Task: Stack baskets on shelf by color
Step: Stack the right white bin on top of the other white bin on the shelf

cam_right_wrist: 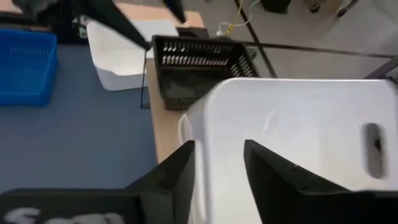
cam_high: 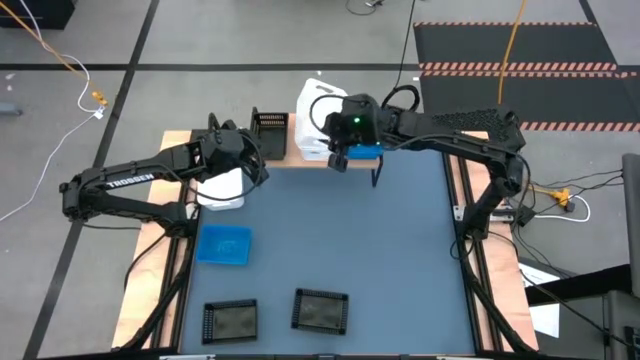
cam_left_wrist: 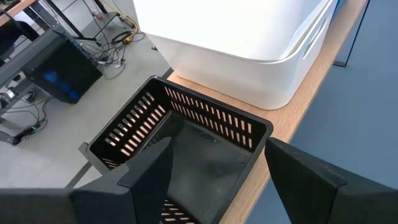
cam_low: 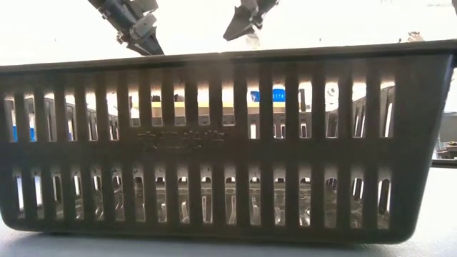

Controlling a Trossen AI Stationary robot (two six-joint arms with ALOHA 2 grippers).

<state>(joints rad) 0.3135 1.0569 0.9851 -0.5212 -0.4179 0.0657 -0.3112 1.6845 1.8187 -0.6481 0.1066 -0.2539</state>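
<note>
Stacking is partly done: shelf [cam_high: 290, 152] holds a black basket [cam_high: 270, 128], white basket [cam_high: 318, 112] and blue basket [cam_high: 364, 152]; four baskets remain on the mat. Left gripper [cam_left_wrist: 217, 171] open, empty; right gripper [cam_right_wrist: 219, 163] open astride the white rim.

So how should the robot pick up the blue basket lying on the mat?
The bright blue rectangular plastic basket sits upright on the dark blue-grey mat, its open top facing up, nothing crowding it. Best guess: come straight down from above and pinch one long wall near its middle, one jaw inside, one outside. The thin upright rim suits that.
</note>
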